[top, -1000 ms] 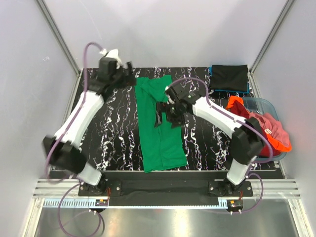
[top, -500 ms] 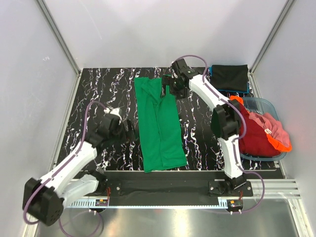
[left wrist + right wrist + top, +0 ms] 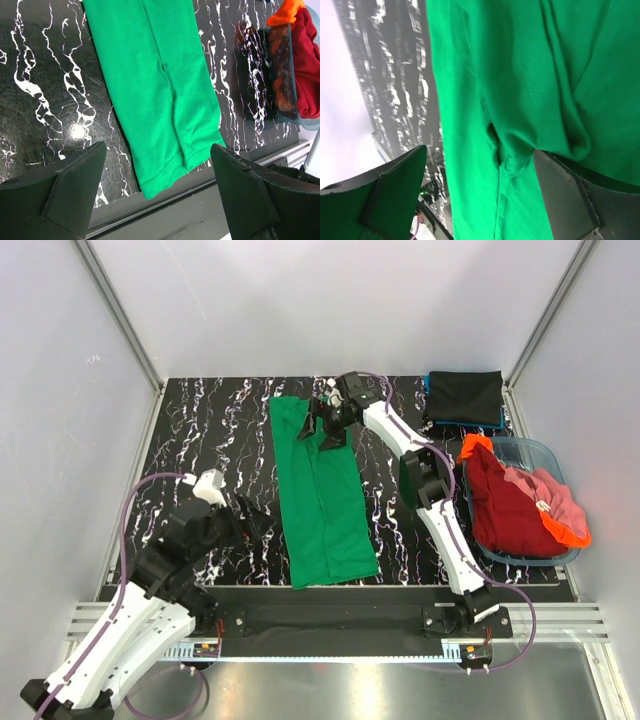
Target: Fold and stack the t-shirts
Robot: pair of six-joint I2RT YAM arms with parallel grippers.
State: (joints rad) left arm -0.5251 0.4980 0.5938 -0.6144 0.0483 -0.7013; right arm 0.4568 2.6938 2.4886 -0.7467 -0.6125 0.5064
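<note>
The bright green t-shirt point(image 3: 320, 490) lies on the black marbled table as a long narrow strip running from back to front, its sides folded in. My right gripper point(image 3: 322, 427) is open just above the shirt's far end; in the right wrist view its jaws point(image 3: 479, 150) stand wide apart over wrinkled green cloth point(image 3: 520, 75) and hold nothing. My left gripper point(image 3: 255, 520) is open and empty, just left of the shirt's near half. The left wrist view point(image 3: 157, 146) shows the shirt's near end point(image 3: 155, 75). A folded black t-shirt point(image 3: 465, 395) lies at the back right, on a blue one.
A clear plastic tub point(image 3: 535, 455) at the right edge holds crumpled maroon-red point(image 3: 505, 510) and orange point(image 3: 570, 532) shirts; it also shows in the left wrist view point(image 3: 292, 95). The table's front edge and a metal rail point(image 3: 330, 625) run just past the green shirt's near end.
My left arm has swung from the far left corner back to the near left, beside the shirt. My right gripper has moved from the shirt's middle to its far end.
</note>
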